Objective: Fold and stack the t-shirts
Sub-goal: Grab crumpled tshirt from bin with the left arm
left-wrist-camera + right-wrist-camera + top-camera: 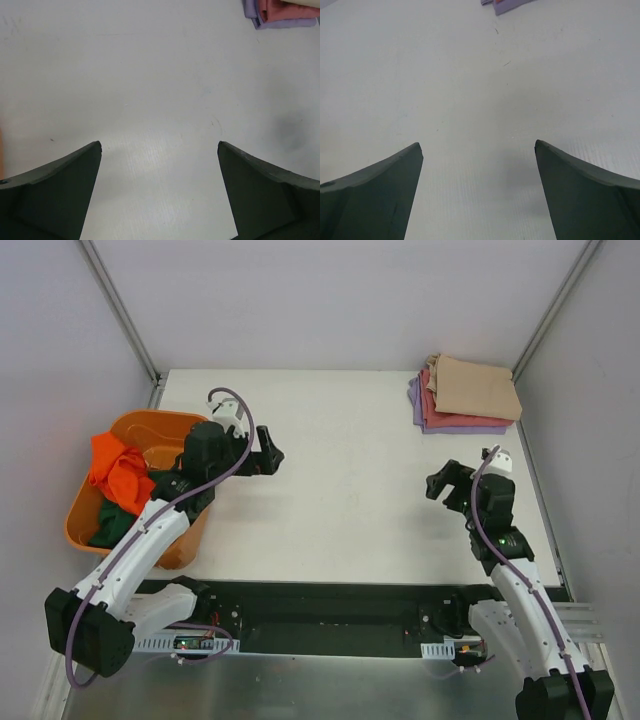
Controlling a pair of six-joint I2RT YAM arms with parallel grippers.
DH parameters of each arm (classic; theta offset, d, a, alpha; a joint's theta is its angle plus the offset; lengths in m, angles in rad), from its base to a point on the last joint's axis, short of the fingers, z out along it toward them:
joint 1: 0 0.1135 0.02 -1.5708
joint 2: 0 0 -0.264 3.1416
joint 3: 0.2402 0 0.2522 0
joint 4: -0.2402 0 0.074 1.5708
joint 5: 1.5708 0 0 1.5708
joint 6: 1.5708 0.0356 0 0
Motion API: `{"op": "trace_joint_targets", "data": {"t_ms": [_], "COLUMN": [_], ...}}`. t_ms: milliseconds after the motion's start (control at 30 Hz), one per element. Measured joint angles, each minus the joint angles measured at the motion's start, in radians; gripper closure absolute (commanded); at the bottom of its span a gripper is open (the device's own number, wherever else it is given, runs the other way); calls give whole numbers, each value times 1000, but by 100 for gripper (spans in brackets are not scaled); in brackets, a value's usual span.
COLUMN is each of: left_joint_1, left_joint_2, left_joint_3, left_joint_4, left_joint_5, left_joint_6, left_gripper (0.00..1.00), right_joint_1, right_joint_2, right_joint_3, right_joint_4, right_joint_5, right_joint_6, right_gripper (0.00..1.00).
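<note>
A folded stack lies at the table's far right: the tan t-shirt (477, 387) on top, the pink-red t-shirt (433, 400) under it, the lavender t-shirt (452, 426) at the bottom. Its corner shows in the left wrist view (280, 15). A crumpled bright orange t-shirt (115, 468) and a dark green t-shirt (113, 525) sit in the orange tub (150, 430) at the left. My left gripper (268, 457) is open and empty over bare table, right of the tub. My right gripper (441, 483) is open and empty over bare table, near the stack's front.
The white table (340, 490) is walled by grey panels at the back and both sides. A dark gap runs along the near edge by the arm bases (330, 615).
</note>
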Motion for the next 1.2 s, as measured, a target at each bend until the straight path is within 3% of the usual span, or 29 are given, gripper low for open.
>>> {"op": "trace_joint_targets", "data": {"t_ms": [167,367,567,700,833,867,1000,1200], "left_joint_1": [41,340,493,660,707,710,730,752], "left_joint_2": [12,63,82,143,206,237,324,377], "left_joint_3": [19,113,113,97,83,85,109,124], "left_joint_4": [-41,-143,-270,-304,-315,-311,-304,-294], "left_joint_5": [-115,-255,-549,-610,-679,-687,-677,-591], "left_joint_6": [-47,-164,-317,-411,-430,-424,-397,-363], "left_gripper": [1,1,1,1,1,5,40,55], "right_joint_1": [0,0,0,0,0,0,0,0], "right_joint_2": [-26,-45,-20,17,72,83,108,94], "right_joint_3": [-1,-34,-37,-37,-37,-37,-37,-37], "right_joint_4": [11,49,57,74,92,93,97,97], "right_joint_5": [-1,-42,-117,-163,-210,-216,-236,-250], "right_joint_6": [-1,-16,-35,-47,-51,-51,-53,-53], "right_gripper": [4,4,4,4,4,4,4,4]}}
